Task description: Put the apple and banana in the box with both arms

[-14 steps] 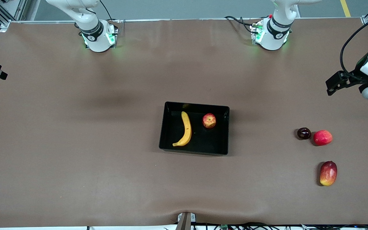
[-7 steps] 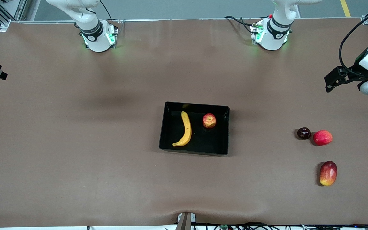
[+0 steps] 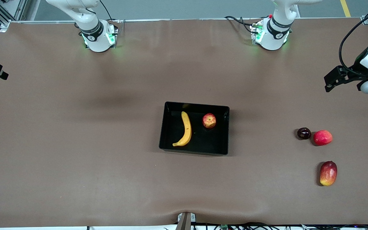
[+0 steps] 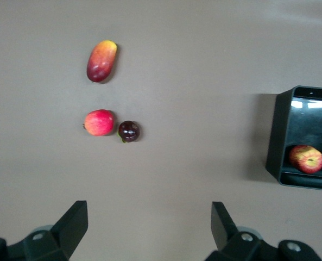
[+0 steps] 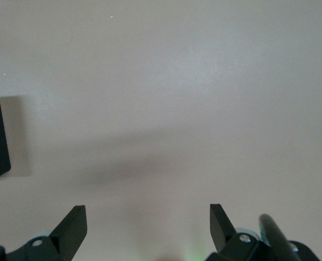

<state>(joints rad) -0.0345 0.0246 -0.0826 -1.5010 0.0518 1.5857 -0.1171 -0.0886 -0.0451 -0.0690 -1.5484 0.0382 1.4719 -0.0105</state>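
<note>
Glossy black rectangular box (image 3: 194,150) mid-table, curved yellow banana (image 3: 185,129) and round streaked apple (image 3: 209,120) lying apart inside, left gripper (image 4: 150,225) and right gripper (image 5: 148,227) raised over bare matte brown table (image 3: 75,159), jaws spread, empty.

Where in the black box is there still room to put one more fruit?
In the box, bare floor lies nearer the front camera than the apple, between the banana and the wall toward the left arm's end. The strip between banana and apple is tighter.
</note>
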